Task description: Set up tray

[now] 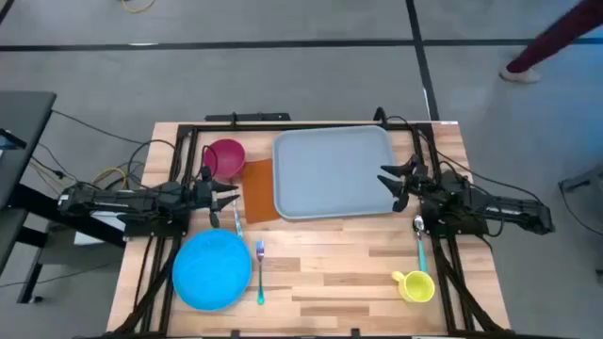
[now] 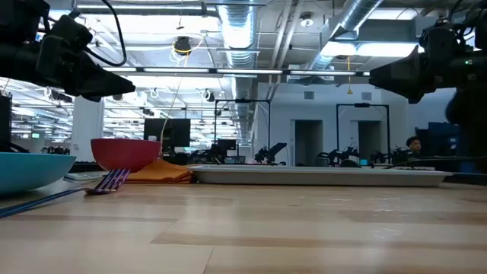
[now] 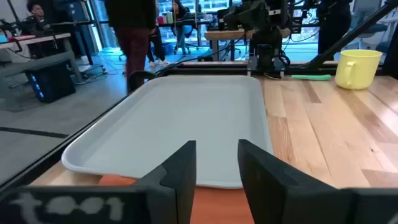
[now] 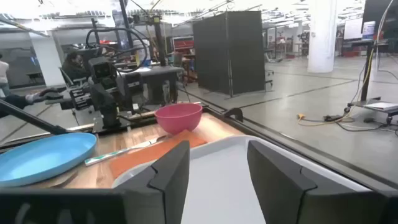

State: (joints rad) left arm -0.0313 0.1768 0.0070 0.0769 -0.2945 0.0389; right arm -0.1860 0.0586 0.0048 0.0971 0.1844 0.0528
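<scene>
The pale grey-blue tray (image 1: 334, 172) lies flat on the far middle of the table; it also shows in the left wrist view as tray (image 3: 180, 121) and in the low view as tray (image 2: 319, 176). My left gripper (image 1: 226, 198) is open and hovers just off the left edge of the orange-brown napkin (image 1: 258, 191), just left of the tray. Its fingers (image 3: 183, 168) point at the tray's left rim. My right gripper (image 1: 391, 184) is open and hovers above the tray's right edge (image 4: 249, 146). In the low view both grippers stand well above the table.
A pink bowl (image 1: 226, 156) stands just left of the napkin. A blue plate (image 1: 212, 268), a purple fork (image 1: 260, 271) and a teal utensil (image 1: 236, 221) lie near left. A green-handled spoon (image 1: 420, 247) and a yellow mug (image 1: 415, 285) lie near right. A person's leg (image 1: 551, 42) shows beyond the table.
</scene>
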